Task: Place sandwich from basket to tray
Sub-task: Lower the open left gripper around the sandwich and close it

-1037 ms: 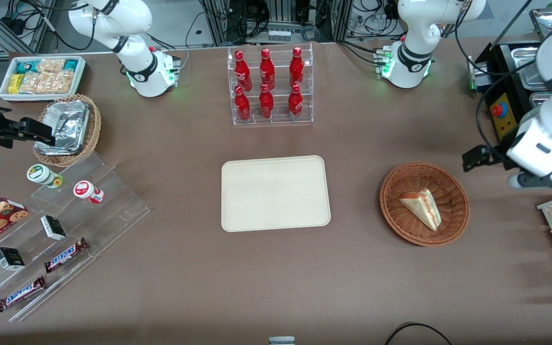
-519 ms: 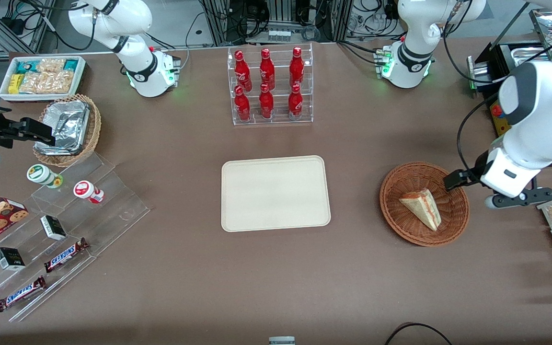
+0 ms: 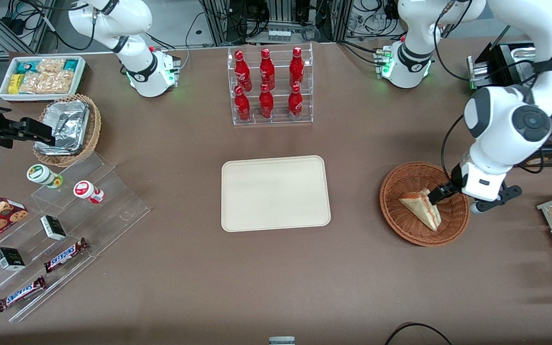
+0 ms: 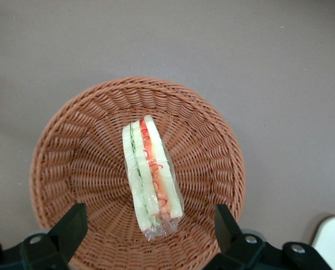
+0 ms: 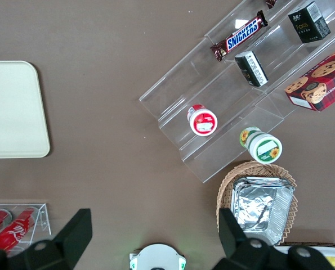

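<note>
While the tray lies bare at the middle of the table, the basket sits beside it toward the working arm's end, well apart from it, and holds the sandwich. The wrapped wedge rests on the woven bottom with its red and green filling edge turned upward, clearly seen in the left wrist view, where the basket's weave rings it on all sides. A rack of red bottles stands farther from the front camera than the tray. Toward the parked arm's end sit a lighter wicker basket of foil containers and a white bin of snack packets. The left arm bends down from above, its wrist over the basket's rim on the working arm's side. Its gripper hangs high above the sandwich's upper corner, inside the basket's outline. In the wrist view the gripper has its jaws spread wide, one dark finger on each flank of the wedge, neither touching it, with nothing held between them.
</note>
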`<state>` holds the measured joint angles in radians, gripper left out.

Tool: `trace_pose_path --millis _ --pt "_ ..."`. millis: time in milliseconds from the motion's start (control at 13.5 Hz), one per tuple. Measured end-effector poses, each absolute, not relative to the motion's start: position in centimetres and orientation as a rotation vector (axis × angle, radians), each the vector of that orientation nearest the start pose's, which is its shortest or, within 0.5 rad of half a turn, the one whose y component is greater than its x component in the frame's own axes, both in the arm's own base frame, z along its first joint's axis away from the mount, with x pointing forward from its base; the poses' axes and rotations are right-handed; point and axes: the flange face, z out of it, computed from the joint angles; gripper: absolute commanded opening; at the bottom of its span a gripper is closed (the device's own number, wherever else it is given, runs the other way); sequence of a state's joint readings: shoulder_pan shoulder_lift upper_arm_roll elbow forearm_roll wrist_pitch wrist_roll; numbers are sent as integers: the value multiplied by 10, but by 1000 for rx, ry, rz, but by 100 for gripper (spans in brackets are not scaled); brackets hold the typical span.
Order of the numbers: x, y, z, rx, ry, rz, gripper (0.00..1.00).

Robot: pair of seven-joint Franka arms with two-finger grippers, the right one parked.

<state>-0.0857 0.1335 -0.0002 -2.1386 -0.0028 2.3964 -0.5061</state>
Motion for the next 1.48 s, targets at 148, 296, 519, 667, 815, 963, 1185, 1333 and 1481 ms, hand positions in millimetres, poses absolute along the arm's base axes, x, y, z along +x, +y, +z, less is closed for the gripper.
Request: trace_pose_path --millis 148,296,519,667,815,963,1185,1333,1481 --pt "558 -48 330 -3099 -697 -194 100" --pt "554 -52 312 -3092 -717 -168 100" --pt "552 -62 297 -3086 -724 -128 100" --pt "551 -64 291 -3084 -722 -112 100" --pt "552 -64 286 -3084 -723 -115 100" --pt "553 -64 279 -3084 -723 -115 100" --pt "554 -64 270 -3085 -724 -123 73" --pt "555 -64 265 -3087 -725 -130 19" --pt "555 -64 260 -3086 -725 -128 0"
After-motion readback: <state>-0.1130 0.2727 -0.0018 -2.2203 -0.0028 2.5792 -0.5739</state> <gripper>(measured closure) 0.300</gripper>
